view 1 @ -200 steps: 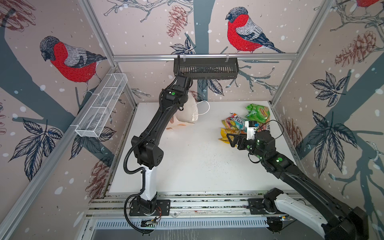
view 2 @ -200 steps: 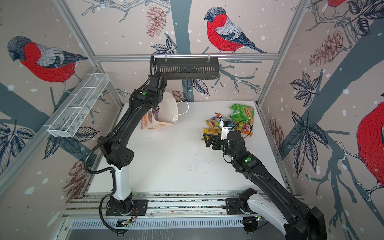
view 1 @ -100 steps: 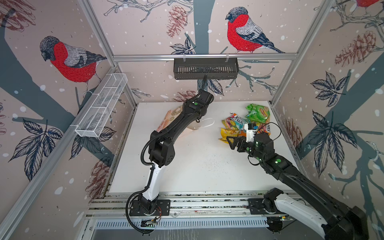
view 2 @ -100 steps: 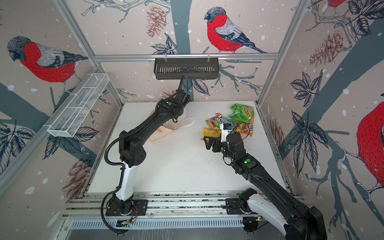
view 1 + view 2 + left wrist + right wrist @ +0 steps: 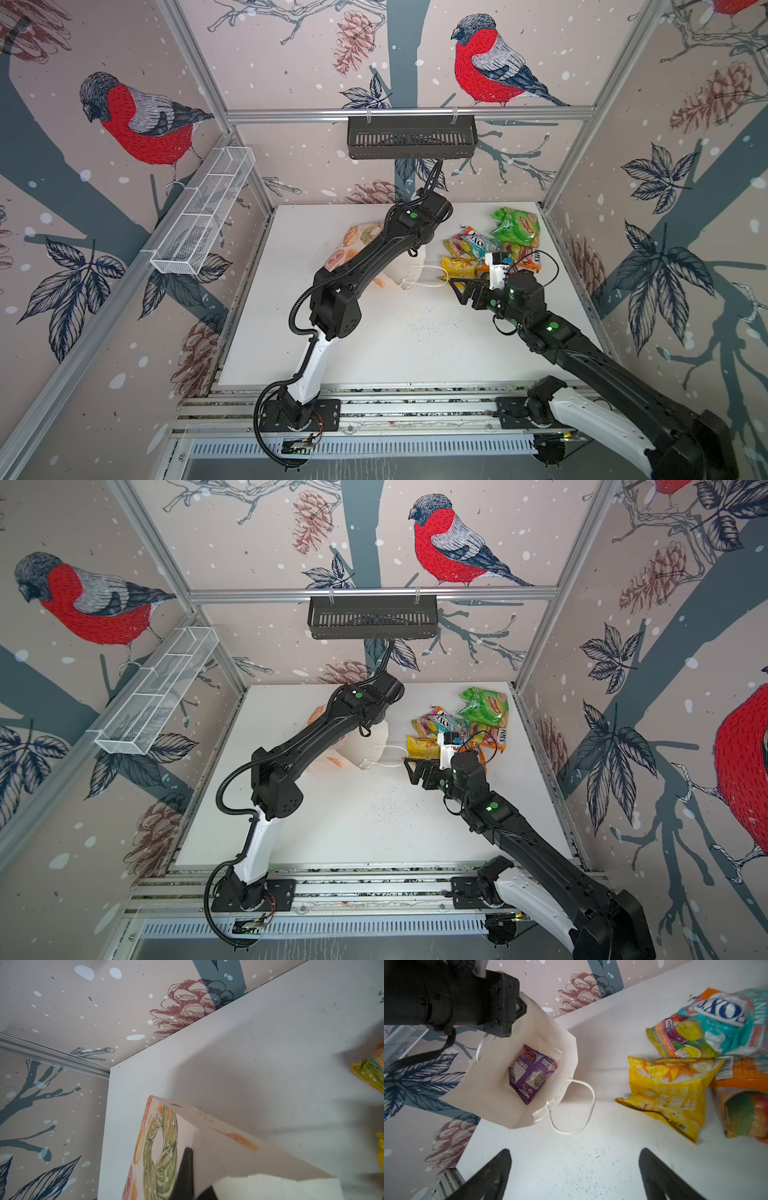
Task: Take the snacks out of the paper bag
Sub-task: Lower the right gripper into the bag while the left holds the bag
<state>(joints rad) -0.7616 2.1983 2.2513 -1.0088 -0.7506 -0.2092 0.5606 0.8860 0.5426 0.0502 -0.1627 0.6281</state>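
Well, the left gripper point(image 5: 520, 1006) was pinched tight on the rim of the paper bag point(image 5: 483, 1084), and in both top views that bag lay tipped over on the table point(image 5: 395, 340) near the back, its mouth turned toward the right arm. That looked deliberate: held that way, the opening stayed spread and faced the arm doing the picking, so the right wrist camera looked straight down the inside. And there it was, one purple packet point(image 5: 531, 1072) lying flat on the bag's far end, the only snack visible inside. The right gripper point(image 5: 575, 1150) hung just short of the mouth with its jaws spread wide and nothing between them, lined up roughly on the opening, which read as a reach about to begin. Over to the right the emptied haul sat in a loose heap: the yellow packet point(image 5: 668, 1088) nearest the bag, the teal packet point(image 5: 724, 1022) and an orange packet point(image 5: 741, 1076) overlapping behind it, the green packet point(image 5: 515, 226) farthest back. By that count, the job was nearly done, one packet to go.
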